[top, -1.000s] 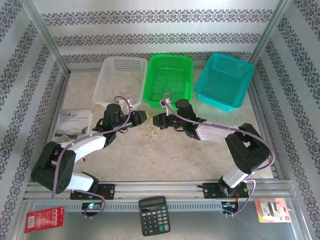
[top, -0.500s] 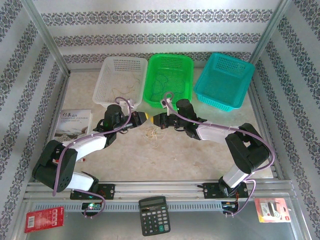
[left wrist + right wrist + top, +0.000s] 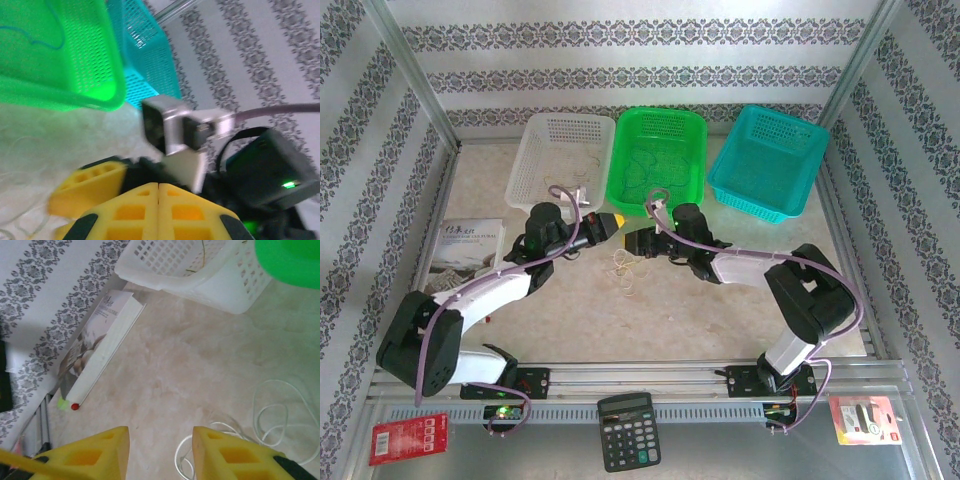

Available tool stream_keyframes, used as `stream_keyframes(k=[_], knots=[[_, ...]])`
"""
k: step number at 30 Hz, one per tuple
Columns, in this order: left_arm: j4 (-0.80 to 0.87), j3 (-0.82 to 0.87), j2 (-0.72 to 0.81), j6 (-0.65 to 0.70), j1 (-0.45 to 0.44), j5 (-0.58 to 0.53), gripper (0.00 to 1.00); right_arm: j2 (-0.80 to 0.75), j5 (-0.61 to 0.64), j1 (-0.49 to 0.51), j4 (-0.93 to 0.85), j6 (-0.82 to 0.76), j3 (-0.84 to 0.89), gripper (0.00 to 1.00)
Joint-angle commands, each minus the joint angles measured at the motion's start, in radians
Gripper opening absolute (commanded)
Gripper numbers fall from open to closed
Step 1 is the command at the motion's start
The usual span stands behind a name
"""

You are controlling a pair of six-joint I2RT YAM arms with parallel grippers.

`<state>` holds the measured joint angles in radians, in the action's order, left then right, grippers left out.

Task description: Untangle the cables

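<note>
Starting at the far left, a red card (image 3: pixel 408 438) lies on the front rail and a book (image 3: pixel 466 250) lies flat on the table (image 3: pixel 720 310), beside my left arm. Behind it the white basket (image 3: pixel 572 117) holds a thin tan strand (image 3: pixel 578 185). My left claw (image 3: pixel 611 226) points right just in front of that basket, its yellow fingers (image 3: pixel 130 215) pressed together. Whether a wire is nipped between them I cannot tell. The loose cables (image 3: pixel 625 270) lie curled on the table just below the two claw tips, whitish loops touching one another. My right claw (image 3: pixel 638 243) faces the left one almost tip to tip, its fingers spread above the loops. Its camera block (image 3: pixel 172 125) crowds my left view. Behind stands the green basket (image 3: pixel 660 110) with a blue strand (image 3: pixel 645 165), then the teal basket (image 3: pixel 757 198). A calculator (image 3: pixel 625 430) sits on the front rail.
</note>
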<state>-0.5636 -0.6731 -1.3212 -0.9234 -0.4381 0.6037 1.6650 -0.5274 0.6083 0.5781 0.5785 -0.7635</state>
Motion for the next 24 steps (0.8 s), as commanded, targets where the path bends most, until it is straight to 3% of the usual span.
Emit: stream_keyframes(k=[1,17,24], knots=[[-0.047,-0.059,0.048,-0.046,-0.021,0.025,0.0,0.043,0.08,0.025,0.087,0.006,0.019,0.39],[0.007,-0.247,0.168,-0.105,-0.027,0.021,0.0,0.134,0.213,0.046,0.21,0.046,0.086,0.33],[0.149,-0.354,0.204,-0.017,-0.026,-0.02,0.0,0.122,0.225,0.047,0.241,0.062,0.134,0.34]])
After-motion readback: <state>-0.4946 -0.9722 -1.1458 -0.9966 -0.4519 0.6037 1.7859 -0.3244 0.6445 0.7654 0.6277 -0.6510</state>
